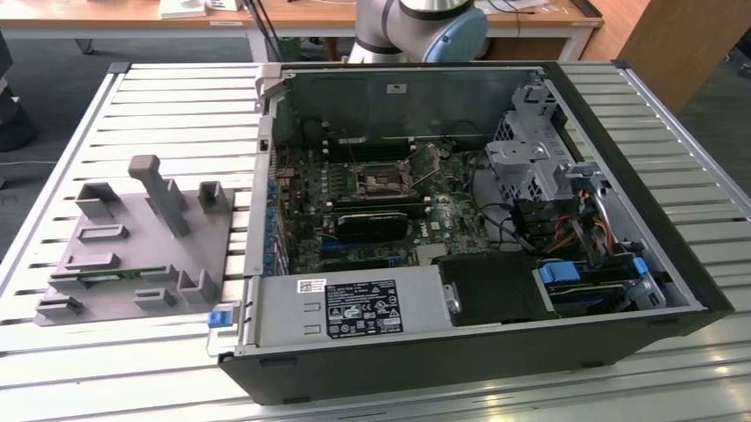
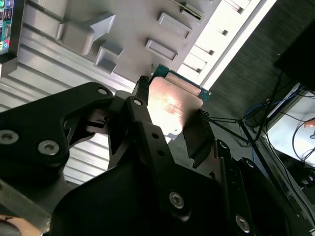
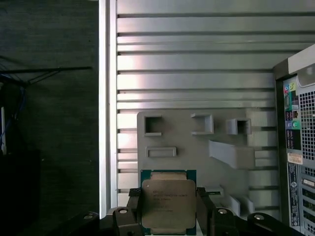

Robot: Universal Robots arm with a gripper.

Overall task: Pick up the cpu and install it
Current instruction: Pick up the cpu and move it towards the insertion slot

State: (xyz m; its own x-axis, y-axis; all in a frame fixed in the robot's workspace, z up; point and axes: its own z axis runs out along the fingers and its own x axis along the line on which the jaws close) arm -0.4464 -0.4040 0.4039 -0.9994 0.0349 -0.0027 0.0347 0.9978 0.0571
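- The pincer [image 3: 168,195] is closed on the cpu [image 3: 168,209], one black finger [image 3: 133,209] pressed against each of two opposite edges of the chip.
- The cpu's silver-grey metal lid faces the camera in the first wrist view, with its green rim showing around the lid.
- In the second wrist view the cpu [image 2: 173,101] sticks out past the fingertips, clear of everything beneath it, and its lid catches a warm glare.
- Behind the held chip lies the grey parts holder [image 3: 197,142], a flat plate with raised blocks and slots, resting on the slatted metal worktop [image 3: 197,59].
- In the exterior view that parts holder [image 1: 118,264] sits just beside the open computer case [image 1: 470,360], towards the exterior view's left.
- Inside the case the motherboard [image 1: 352,193] lies flat, with the square processor socket [image 1: 385,180] near its middle.
- The arm's [image 1: 423,26] base stands behind the case, at the far edge of the worktop [image 1: 176,97].
- The back panel of the computer case [image 3: 295,147] shows in the first wrist view, well apart from the cpu.
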